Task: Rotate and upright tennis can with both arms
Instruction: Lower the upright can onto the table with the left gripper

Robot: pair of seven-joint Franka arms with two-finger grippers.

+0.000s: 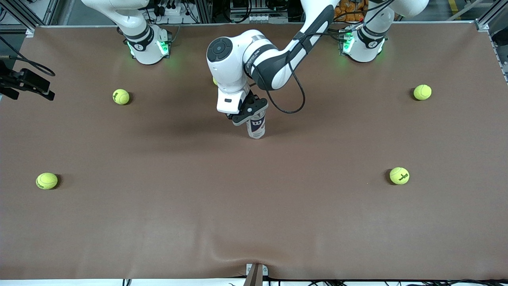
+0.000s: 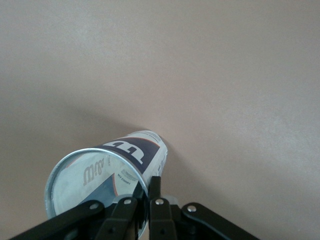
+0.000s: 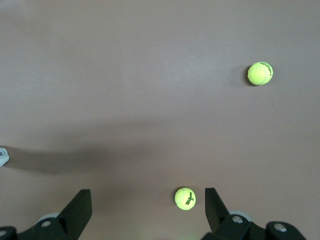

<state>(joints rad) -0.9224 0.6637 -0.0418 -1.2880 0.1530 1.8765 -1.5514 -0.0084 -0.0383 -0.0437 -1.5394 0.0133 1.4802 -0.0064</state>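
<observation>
Standing up on the table (image 1: 254, 206), the tennis can (image 1: 256, 126) is pinched by the left gripper (image 1: 249, 112); the right gripper (image 3: 148, 206) waits wide apart.

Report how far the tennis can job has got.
Done, it seems: the tennis can stands upright mid-table. In hand: the left hand is shut on its rim, fingers pinching the wall. The right hand hangs open over bare table by a tennis ball, waiting. Left: release and withdraw.
</observation>
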